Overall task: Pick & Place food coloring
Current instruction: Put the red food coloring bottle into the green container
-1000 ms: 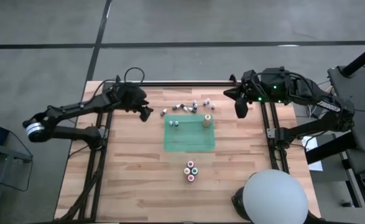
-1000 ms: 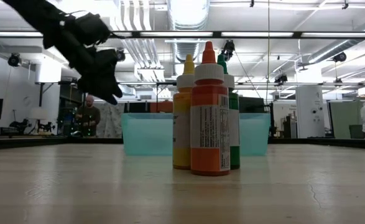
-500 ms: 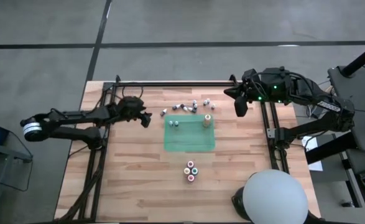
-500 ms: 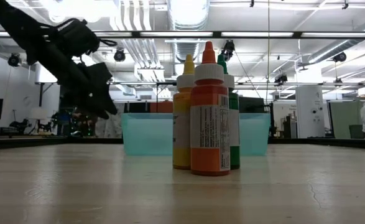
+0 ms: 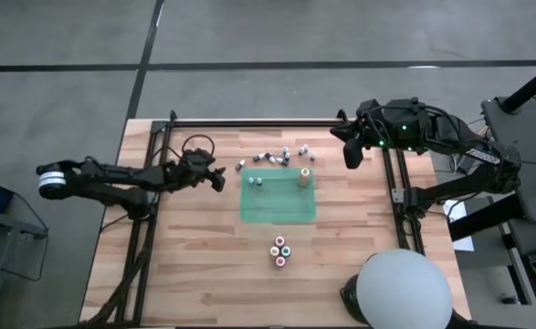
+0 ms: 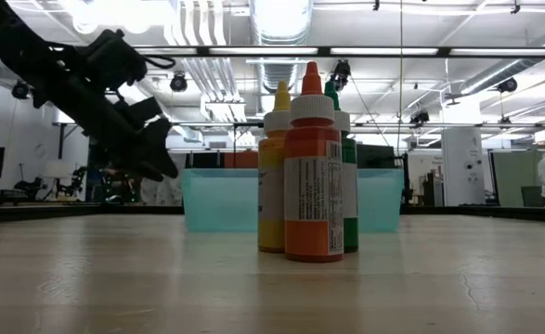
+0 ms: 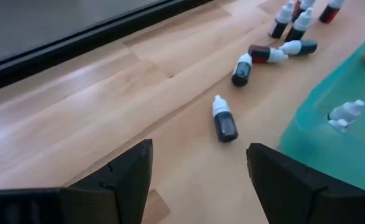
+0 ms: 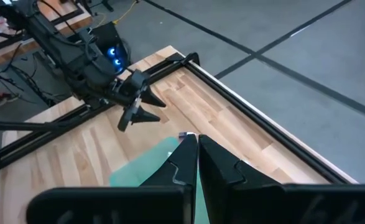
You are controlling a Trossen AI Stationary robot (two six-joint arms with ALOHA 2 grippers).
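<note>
Several tiny food coloring bottles lie and stand loose on the wooden table near its far edge. The closest to my left gripper is a dark, white-capped one lying on its side. Two more tiny bottles and a taller yellow-orange dropper bottle are in the green bin. My left gripper is open and low, just left of the loose bottles, pointing at them. My right gripper is shut and held high over the far right of the table.
A cluster of larger bottles, orange in front, stands near the table's near edge. A white dome is at the near right corner. Black rails run along the far edge and both sides.
My left gripper has sunk toward the table and drifted a little toward the near edge, still open. Its arm has stretched out lower along the table's left side. The bottles have stayed where they were.
</note>
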